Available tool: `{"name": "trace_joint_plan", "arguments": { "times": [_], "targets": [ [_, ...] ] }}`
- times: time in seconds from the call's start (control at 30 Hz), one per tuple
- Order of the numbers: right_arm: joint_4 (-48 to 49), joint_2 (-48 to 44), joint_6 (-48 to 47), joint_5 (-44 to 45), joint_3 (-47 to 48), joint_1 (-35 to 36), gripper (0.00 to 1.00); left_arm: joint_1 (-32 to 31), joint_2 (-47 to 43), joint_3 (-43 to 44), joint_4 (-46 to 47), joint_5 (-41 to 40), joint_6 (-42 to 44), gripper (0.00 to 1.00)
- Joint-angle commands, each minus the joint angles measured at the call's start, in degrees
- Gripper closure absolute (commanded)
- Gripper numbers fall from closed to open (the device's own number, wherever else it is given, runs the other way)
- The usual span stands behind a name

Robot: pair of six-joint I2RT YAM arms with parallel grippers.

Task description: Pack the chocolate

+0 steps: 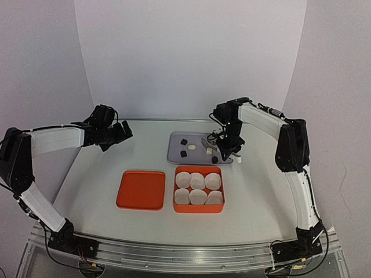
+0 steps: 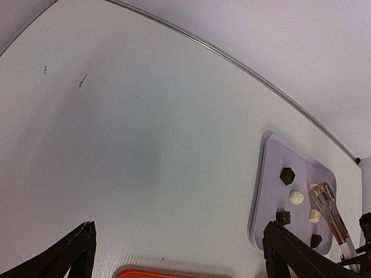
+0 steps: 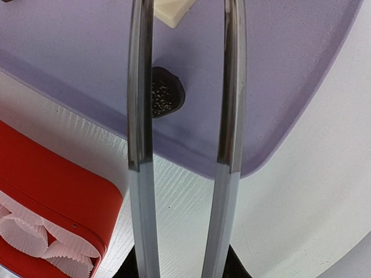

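Note:
Several tiny chocolates lie on a lavender tray [image 1: 174, 155]: dark ones [image 1: 183, 141] [image 1: 183, 153] [image 1: 214, 158] and cream-white ones [image 1: 191, 147] [image 1: 209, 150]. My right gripper [image 1: 230, 146] is shut on metal tongs [image 3: 139, 116] over the tray's near right corner. The tong arms stand apart, with a dark chocolate [image 3: 167, 95] beside the left arm and a white one [image 3: 171, 11] further ahead. The tong tips are out of the wrist view. My left gripper [image 1: 119, 134] is open and empty above the table, left of the tray [image 2: 264, 191].
An orange box [image 1: 198, 207] holding several white paper cups [image 1: 198, 180] stands in front of the tray. Its orange lid [image 1: 140, 189] lies flat to its left. The box corner [image 3: 58, 185] shows in the right wrist view. White walls enclose the table.

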Motion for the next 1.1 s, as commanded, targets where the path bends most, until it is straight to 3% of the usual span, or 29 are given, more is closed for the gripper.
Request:
{"name": "trace_joint_plan", "arguments": {
  "times": [0.0,0.3,0.8,1.07],
  "targets": [
    [-1.4,-1.0,-0.8,0.2,1.6,0.3,0.97,0.4,-0.8,0.2,2.1,0.0,-0.1,0.0],
    [1.3,-5.1,-0.8,0.4,0.0,0.7,1.0,0.3,-1.3,-0.3,2.7,0.8,-0.2,0.0],
    [11.0,-17.7,1.0,0.3,-14.8,0.8,1.0,0.4,-1.6,-1.4,4.1,1.8,-0.9,0.0],
    [11.1,-26.6,3.5,1.6,-23.3,2.5,1.0,0.4,-1.1,-1.5,5.1,2.7,-1.0,0.0]
  ]
}}
